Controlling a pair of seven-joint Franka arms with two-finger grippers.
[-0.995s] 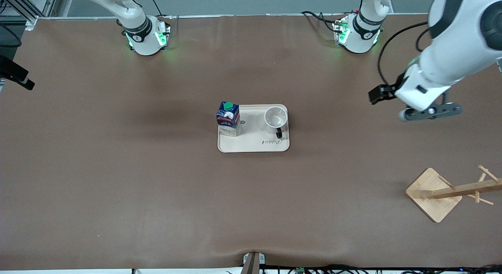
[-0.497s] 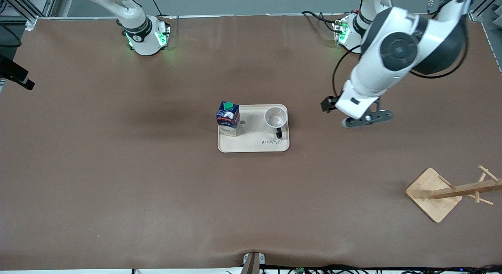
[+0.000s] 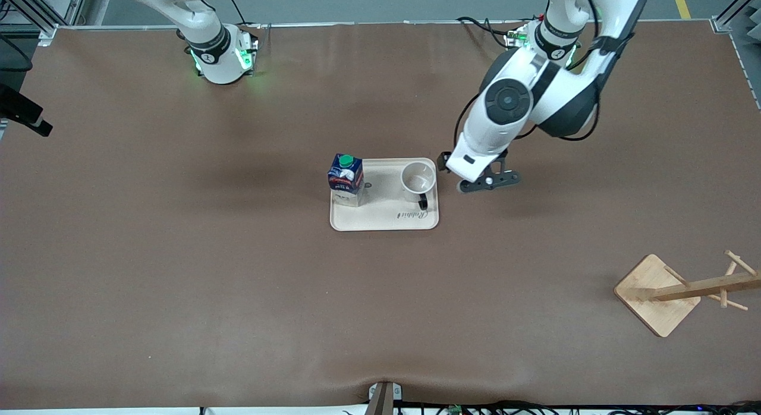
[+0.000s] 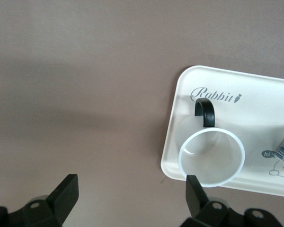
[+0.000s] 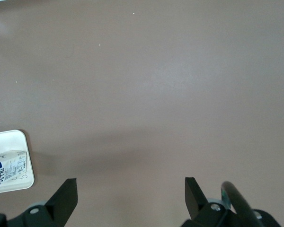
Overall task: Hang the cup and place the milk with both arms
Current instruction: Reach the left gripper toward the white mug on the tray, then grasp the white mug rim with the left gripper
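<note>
A cream tray [image 3: 384, 222] lies near the middle of the brown table [image 3: 178, 272], and both task things stand on it. The cup [image 3: 417, 179] stands upright and empty at the tray's end toward the left arm, with its black handle [image 3: 423, 202] pointing to about 6 o'clock in the front view. The milk [image 3: 345, 178] stands upright at the tray's other end, green cap up, well apart from the cup, with bare tray between them. The left gripper [image 4: 128, 196] hangs over bare table just beside the tray's edge at the cup's 3 o'clock, its fingers [image 4: 65, 195] spread wide and holding nothing; nothing stands between it and the cup. The right gripper [image 5: 128, 196] waits over bare table off the tray's milk end, also spread wide and empty. A wooden cup stand [image 3: 684, 293] sits at about 4 o'clock from the tray, near the table's edge at the left arm's end, its pegs bare.
</note>
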